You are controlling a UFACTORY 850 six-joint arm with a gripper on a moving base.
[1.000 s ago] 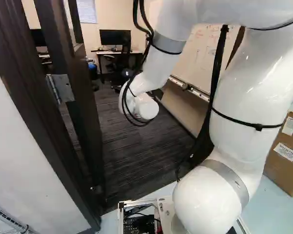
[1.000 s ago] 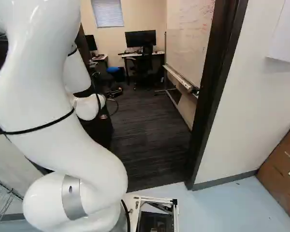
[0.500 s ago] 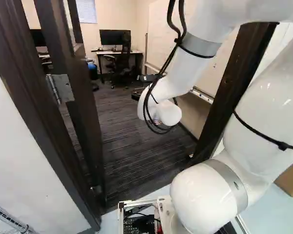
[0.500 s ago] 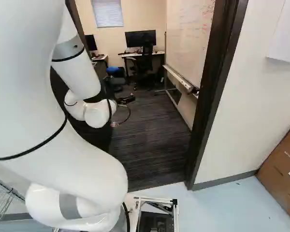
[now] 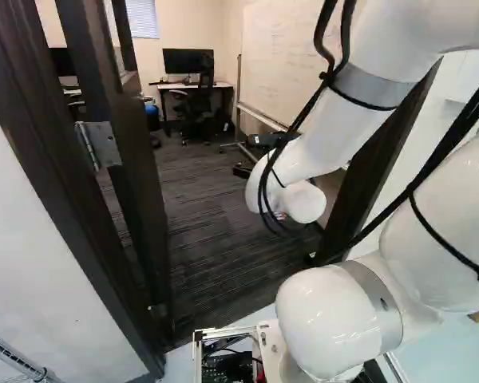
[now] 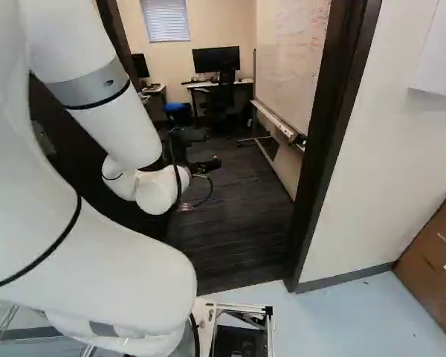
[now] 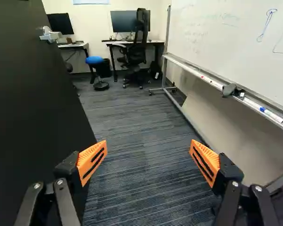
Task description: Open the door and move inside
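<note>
I am holding my gripper (image 6: 210,149) with its fingers wide apart | the door (image 7: 33,103) is standing open at ten o'clock | the whiteboard (image 7: 240,42) is standing at two | the office chair (image 7: 137,52) is standing farther off at twelve

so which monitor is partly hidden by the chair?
The monitor nearer the whiteboard: the chair overlaps its screen. It misses the other monitor, seen beside the door.
</note>
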